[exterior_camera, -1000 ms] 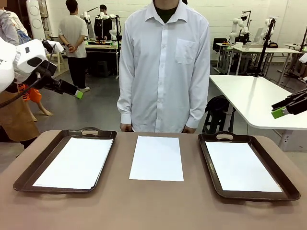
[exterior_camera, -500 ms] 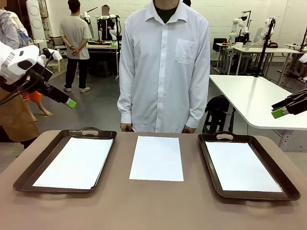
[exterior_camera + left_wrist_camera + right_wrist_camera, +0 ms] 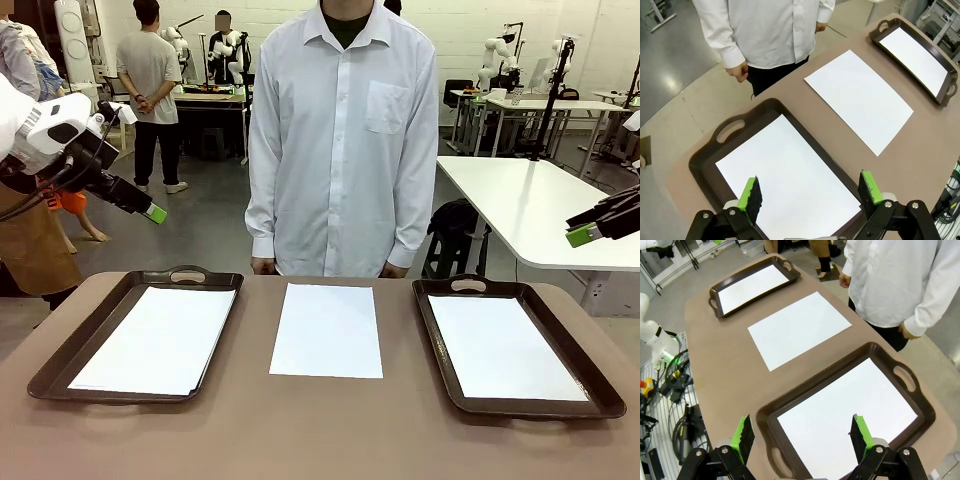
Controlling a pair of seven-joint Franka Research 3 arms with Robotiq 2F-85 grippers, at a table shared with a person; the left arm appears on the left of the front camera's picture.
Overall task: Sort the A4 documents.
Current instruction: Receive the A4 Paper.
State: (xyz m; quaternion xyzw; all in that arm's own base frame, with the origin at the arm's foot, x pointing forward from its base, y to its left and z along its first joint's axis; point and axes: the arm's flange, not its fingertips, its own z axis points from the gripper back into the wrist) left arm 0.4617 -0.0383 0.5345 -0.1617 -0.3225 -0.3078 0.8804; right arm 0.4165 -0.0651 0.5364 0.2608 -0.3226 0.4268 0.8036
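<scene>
One white A4 document (image 3: pixel 327 330) lies bare on the brown table between two dark brown trays. The left tray (image 3: pixel 80 335) holds another white sheet (image 3: pixel 158 338), and the right tray (image 3: pixel 585 368) holds a third (image 3: pixel 503 347). My left gripper (image 3: pixel 810 192) hangs open high above the left tray (image 3: pixel 705 155) and its sheet (image 3: pixel 790 180). My right gripper (image 3: pixel 801 436) is open too, high over the right tray (image 3: pixel 920 405) and its sheet (image 3: pixel 850 412). In the front view the left gripper's green-tipped fingers (image 3: pixel 155 213) show at the far left and the right gripper's fingers (image 3: pixel 583 236) at the far right, both well above the table.
A person in a white shirt (image 3: pixel 343 130) stands at the table's far edge, hands (image 3: pixel 738 74) down by the sides. A white table (image 3: pixel 540 205) stands behind on the right. The brown table surface (image 3: pixel 320 430) in front of the trays is bare.
My left gripper dipped down and back toward the left, then rose slightly and came a little to the right. The right gripper, sheets, trays and person stayed still.
</scene>
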